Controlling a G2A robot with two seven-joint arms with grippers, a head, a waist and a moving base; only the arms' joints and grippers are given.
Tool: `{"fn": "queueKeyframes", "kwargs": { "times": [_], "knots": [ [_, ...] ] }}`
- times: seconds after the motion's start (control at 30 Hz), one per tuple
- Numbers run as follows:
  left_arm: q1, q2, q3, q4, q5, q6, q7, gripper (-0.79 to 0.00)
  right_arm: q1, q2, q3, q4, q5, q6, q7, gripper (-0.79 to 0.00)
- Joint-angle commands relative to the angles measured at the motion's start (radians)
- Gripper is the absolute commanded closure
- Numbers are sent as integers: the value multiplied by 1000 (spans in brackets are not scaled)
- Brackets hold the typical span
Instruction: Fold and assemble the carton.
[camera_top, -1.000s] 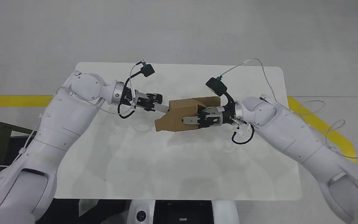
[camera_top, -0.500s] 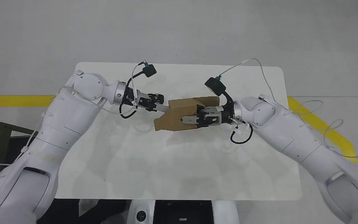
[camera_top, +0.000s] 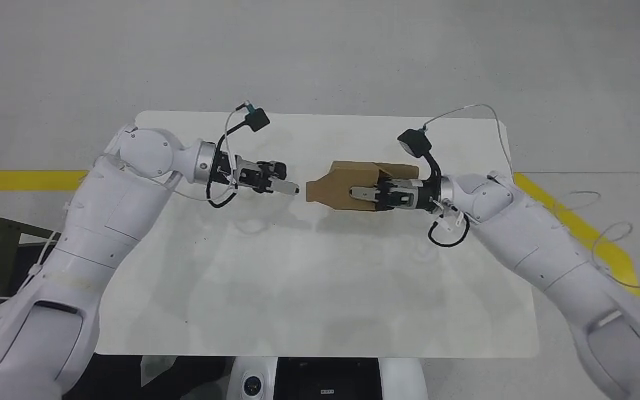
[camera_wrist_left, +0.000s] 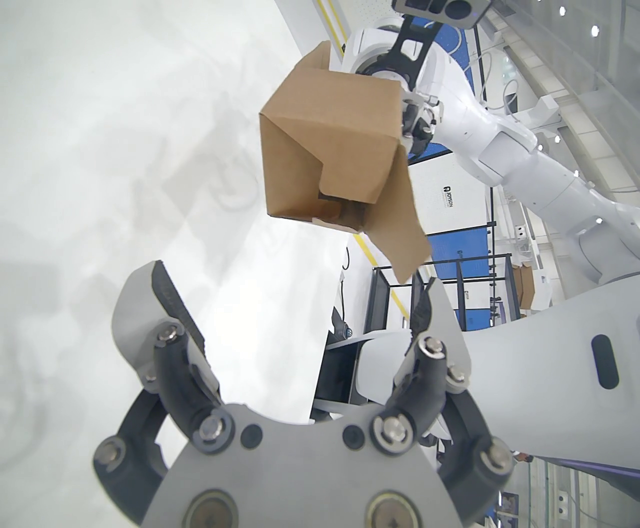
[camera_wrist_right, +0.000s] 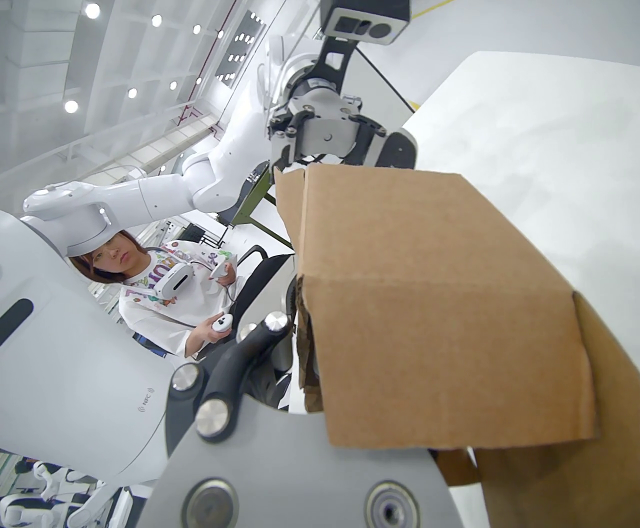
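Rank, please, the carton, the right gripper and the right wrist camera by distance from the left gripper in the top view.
1. carton, just ahead of the left gripper.
2. right gripper, holding the carton's far end.
3. right wrist camera, beyond, above that arm's wrist.

1. The carton (camera_top: 345, 185) has shifted toward the right arm's side and turned, so it looks narrower from above.
2. The left gripper (camera_top: 290, 187) has drawn back off the carton's end and now stands apart, fingers spread.
3. The right gripper (camera_top: 372, 195) has retreated, carrying the carton.
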Motion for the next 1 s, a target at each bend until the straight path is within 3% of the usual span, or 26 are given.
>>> {"fn": "queueKeyframes", "kwargs": {
  "times": [0.0, 0.37, 0.97],
  "knots": [
    [5, 3, -5, -13, 0, 1, -1, -785, -2, -2, 3, 12, -4, 0, 0, 0],
    [16, -2, 15, -61, 63, 53, 27, -785, 5, -26, 11, 29, -36, 0, 0, 0],
    [-2, -21, 27, 44, 75, 85, 61, -785, -15, -24, 45, -55, -53, 0, 0, 0]
  ]
}}
